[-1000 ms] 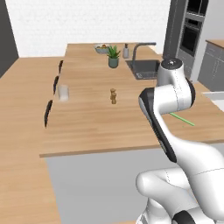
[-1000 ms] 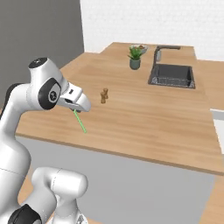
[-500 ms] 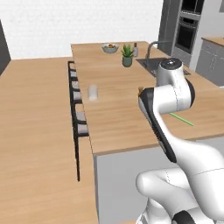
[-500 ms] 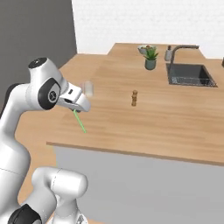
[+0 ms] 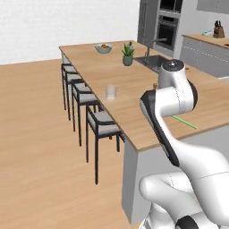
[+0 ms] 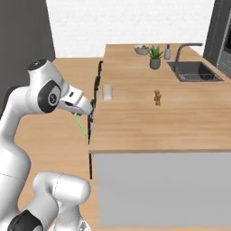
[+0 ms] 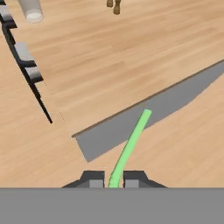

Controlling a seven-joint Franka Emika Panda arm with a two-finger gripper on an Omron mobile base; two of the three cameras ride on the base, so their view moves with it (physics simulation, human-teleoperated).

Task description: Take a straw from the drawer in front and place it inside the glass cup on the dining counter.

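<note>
My gripper (image 7: 113, 180) is shut on the lower end of the bright green straw (image 7: 131, 144), which slants up and away between the fingertips. In the right base view the gripper (image 6: 76, 113) hangs off the near left corner of the dining counter (image 6: 149, 122), with the straw (image 6: 81, 127) pointing down from it. The straw's free end (image 5: 184, 122) also sticks out past the arm. The clear glass cup (image 6: 107, 92) stands upright on the counter near its left edge, well ahead of the gripper (image 5: 111, 91) (image 7: 31, 9). The drawer is out of view.
Two small brown shakers (image 6: 157, 97) stand mid-counter. A potted plant (image 6: 155, 57), a bowl (image 6: 142, 49) and a sink with tap (image 6: 194, 72) are at the far end. Dark-framed stools (image 5: 100, 123) line the counter's left side above wooden floor (image 5: 40, 147).
The whole picture has shifted as the base moved: the counter's near corner, its grey side and the stools have come into view. The gripper has stayed shut on the straw.
</note>
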